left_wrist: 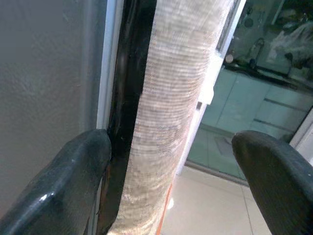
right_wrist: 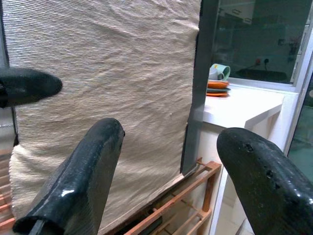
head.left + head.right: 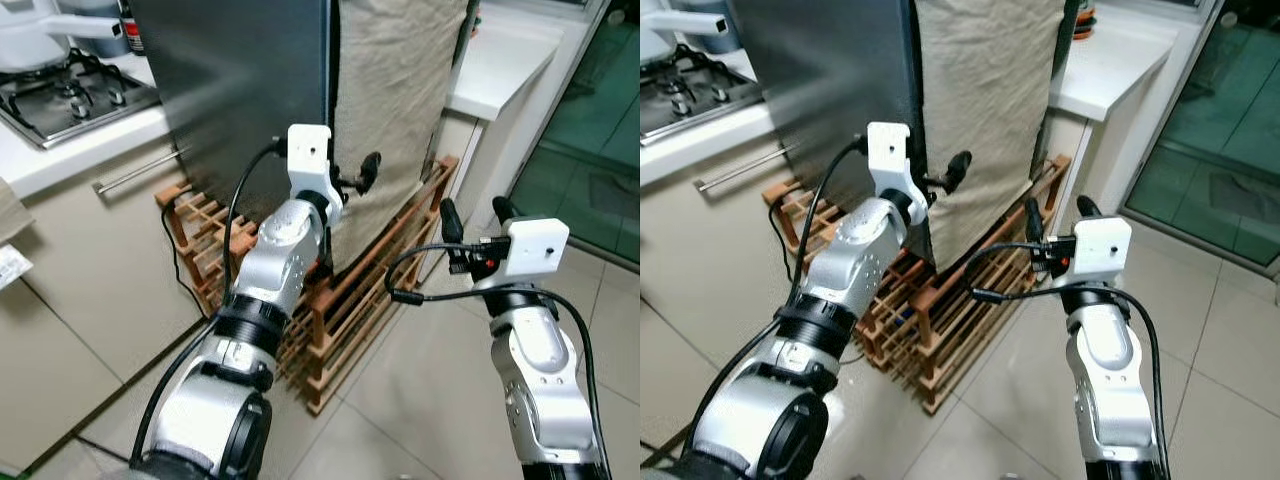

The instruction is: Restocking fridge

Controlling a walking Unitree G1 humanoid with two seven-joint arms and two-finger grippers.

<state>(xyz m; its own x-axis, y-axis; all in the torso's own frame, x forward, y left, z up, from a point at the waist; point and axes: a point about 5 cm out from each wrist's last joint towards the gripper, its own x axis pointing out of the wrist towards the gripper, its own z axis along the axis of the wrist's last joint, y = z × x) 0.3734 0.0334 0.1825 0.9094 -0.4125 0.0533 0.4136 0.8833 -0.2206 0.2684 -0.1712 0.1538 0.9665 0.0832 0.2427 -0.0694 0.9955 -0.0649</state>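
A dark grey fridge [image 3: 240,90] stands in front of me with a beige cloth [image 3: 395,100] hanging down its right side. My left gripper [image 3: 350,180] is open at the fridge's front right edge. In the left wrist view one finger [image 1: 63,186] lies against the grey door by the black seam, while the other finger [image 1: 274,181] stands beyond the cloth [image 1: 166,98]. My right gripper [image 3: 474,212] is open and holds nothing, lower and to the right, pointing at the cloth [image 2: 107,73].
A wooden slatted rack [image 3: 340,310] stands on the tiled floor under and beside the fridge. A gas hob [image 3: 70,95] sits on the counter at left. At right are a white counter [image 3: 500,65] with a cup and plates [image 2: 217,81] and a glass door [image 3: 590,130].
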